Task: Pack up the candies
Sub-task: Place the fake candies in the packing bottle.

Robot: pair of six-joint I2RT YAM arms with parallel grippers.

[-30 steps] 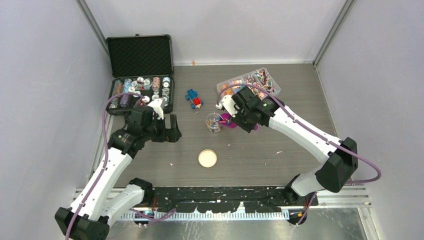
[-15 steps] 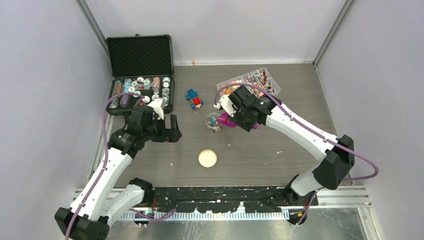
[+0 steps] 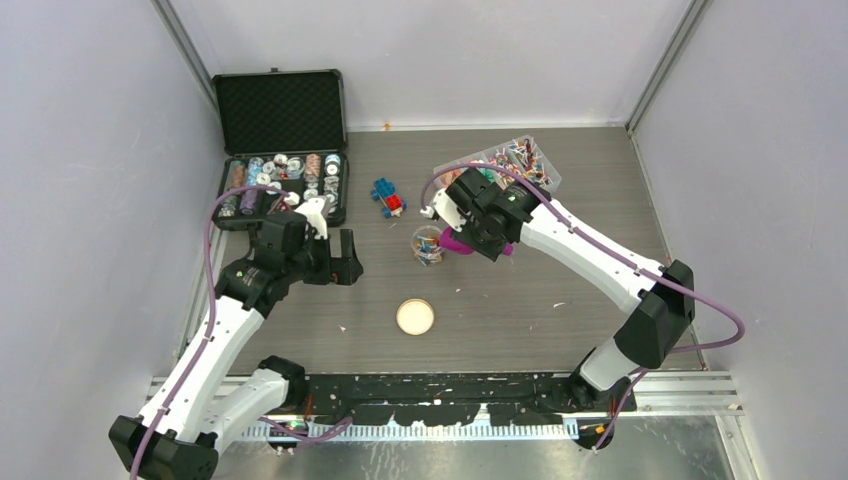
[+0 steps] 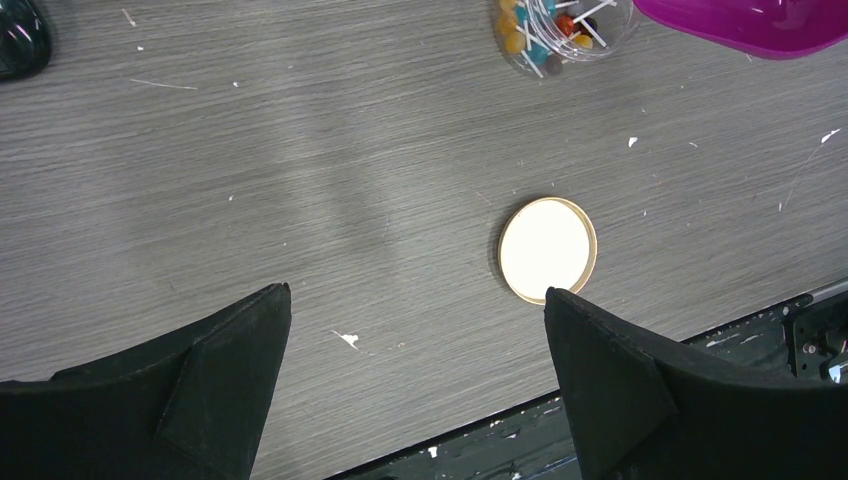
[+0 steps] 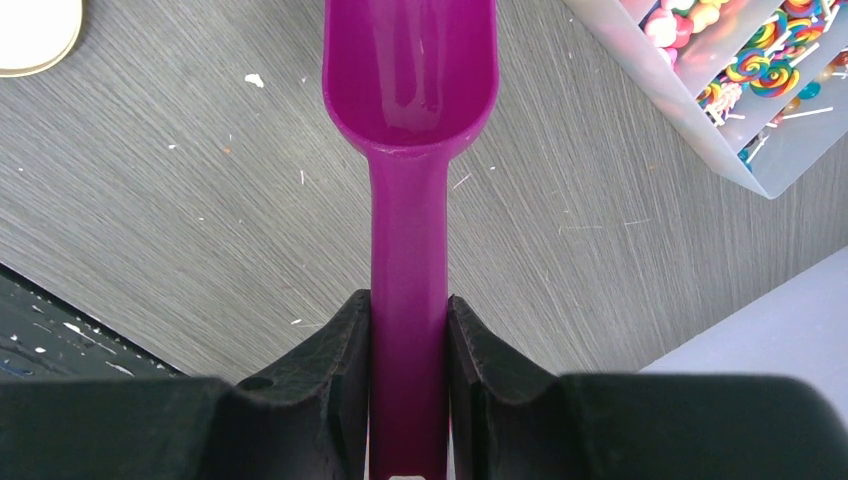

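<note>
Some of the job looked done: your lid [image 3: 414, 317] lay off at the near side, and the jar [image 3: 427, 245] beyond it held a few candies [image 4: 545, 30]. Your left gripper [image 4: 415, 300] hung spread above the table [image 3: 560, 290], your right gripper [image 5: 408, 320] pinched the empty scoop [image 5: 410, 80] by the jar, and most candies lay farther off in the tray [image 5: 690, 130].

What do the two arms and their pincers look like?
The left arm and right arm match: white link shells, black joints, a purple cable looping along each. The left pincer and right pincer are matte black, with two broad wedge-shaped fingers each.
</note>
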